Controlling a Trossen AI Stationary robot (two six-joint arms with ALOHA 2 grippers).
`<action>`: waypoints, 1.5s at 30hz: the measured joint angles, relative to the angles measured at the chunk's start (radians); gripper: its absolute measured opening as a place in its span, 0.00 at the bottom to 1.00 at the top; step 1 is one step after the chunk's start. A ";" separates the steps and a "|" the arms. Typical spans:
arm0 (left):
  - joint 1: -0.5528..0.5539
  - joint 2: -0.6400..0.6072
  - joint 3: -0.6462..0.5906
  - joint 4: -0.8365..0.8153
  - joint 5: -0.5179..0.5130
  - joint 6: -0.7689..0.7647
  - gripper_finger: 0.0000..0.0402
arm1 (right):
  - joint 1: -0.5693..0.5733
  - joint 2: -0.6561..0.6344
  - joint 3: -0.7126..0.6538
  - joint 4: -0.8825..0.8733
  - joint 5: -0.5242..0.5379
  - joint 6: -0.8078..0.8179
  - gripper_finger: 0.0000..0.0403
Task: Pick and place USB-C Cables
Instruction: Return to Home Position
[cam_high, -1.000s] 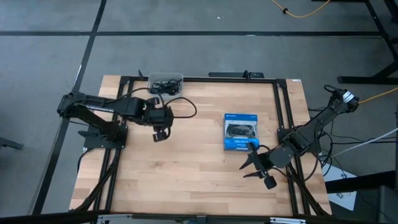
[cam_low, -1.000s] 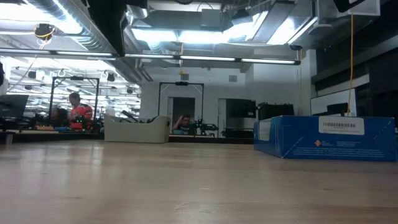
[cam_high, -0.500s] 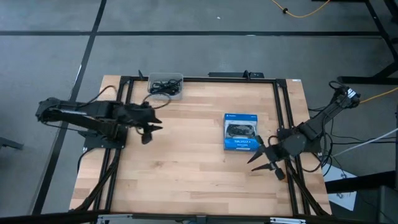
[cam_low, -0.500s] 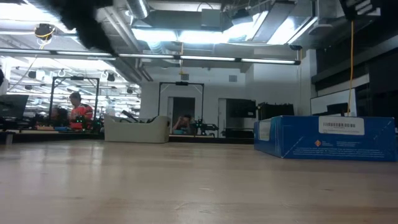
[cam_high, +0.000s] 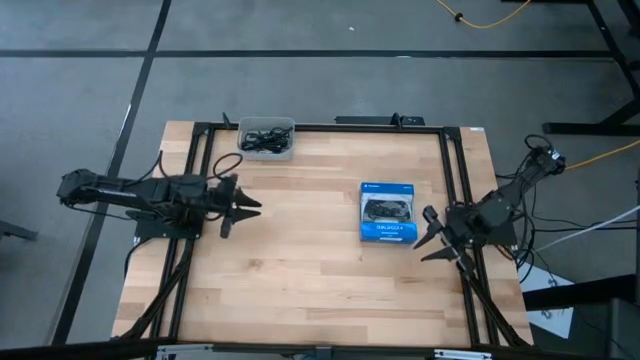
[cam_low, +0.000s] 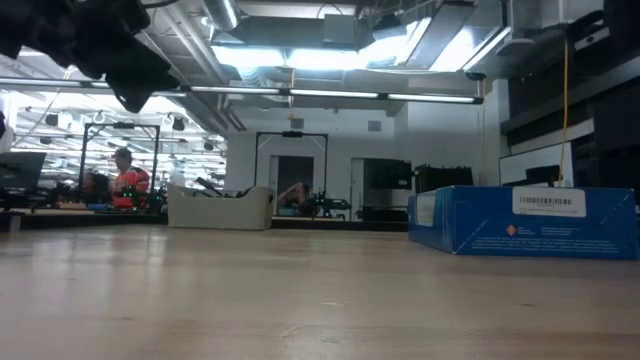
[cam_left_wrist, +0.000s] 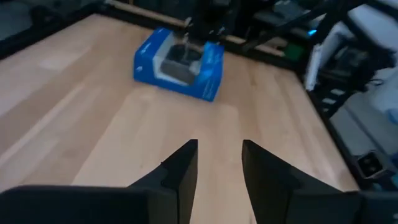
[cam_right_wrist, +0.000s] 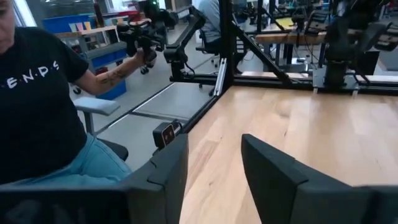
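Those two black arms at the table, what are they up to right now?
They hover over the table, away from the USB-C cables, which lie tangled in a small gray bin at the far edge of the wooden table. No loose cable shows on the table. The left gripper is open and empty near the table's left side. The right gripper is open and empty at the right edge, beside a flat blue box that neither arm touches.

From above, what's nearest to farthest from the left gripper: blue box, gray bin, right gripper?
From the left gripper:
1. Gray bin, at the table's far edge.
2. Blue box, right of centre.
3. Right gripper, by the right edge.
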 joint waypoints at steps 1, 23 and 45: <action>0.000 -0.015 -0.017 0.030 0.009 0.002 0.29 | 0.000 -0.026 -0.001 -0.024 0.000 -0.001 0.38; 0.000 -0.261 -0.305 0.319 0.048 0.059 0.29 | 0.000 -0.279 -0.001 -0.224 0.000 -0.016 0.38; 0.004 -0.258 -0.305 0.232 0.202 0.107 0.29 | 0.000 -0.306 0.000 -0.351 0.001 -0.013 0.38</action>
